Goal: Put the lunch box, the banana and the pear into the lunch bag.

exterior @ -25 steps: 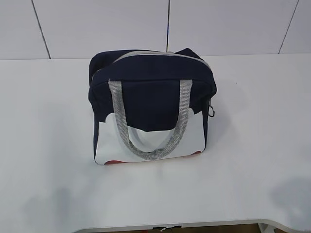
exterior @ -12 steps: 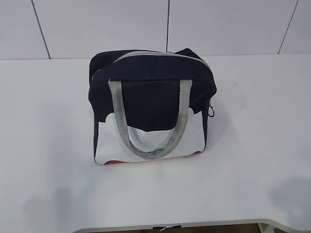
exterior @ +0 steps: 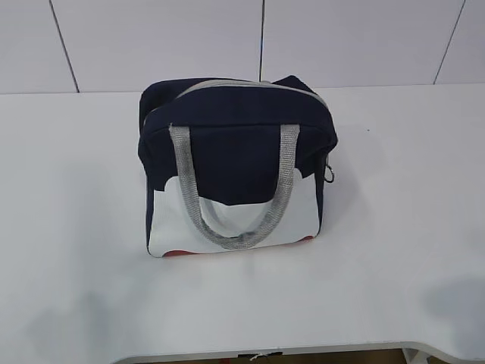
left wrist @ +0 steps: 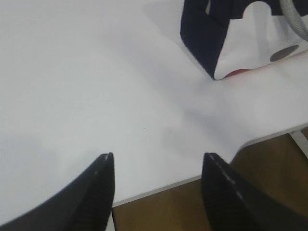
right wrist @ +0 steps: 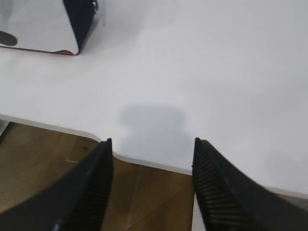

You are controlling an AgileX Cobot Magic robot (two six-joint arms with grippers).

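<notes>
**Now both claws stand open over the table edge, the lunch bag waits in the middle**

On my left wrist camera I see the left gripper (left wrist: 158, 166) with its two dark fingers (left wrist: 98, 187) spread wide apart and nothing between them. It hangs above the near edge of the white table (left wrist: 86, 86); brown floor (left wrist: 168, 207) shows below it. A corner of the bag appears at the top right of this view.

From the exterior camera, the lunch bag (exterior: 236, 163) stands upright at the middle of the table, its navy top closed as far as I can tell, a grey handle (exterior: 235, 193) hanging down over the white front panel. A small ring pull (exterior: 330, 174) hangs at its right side.

On my right wrist camera the right gripper (right wrist: 152, 147) is also widely open and holds nothing, above the table edge.
</notes>
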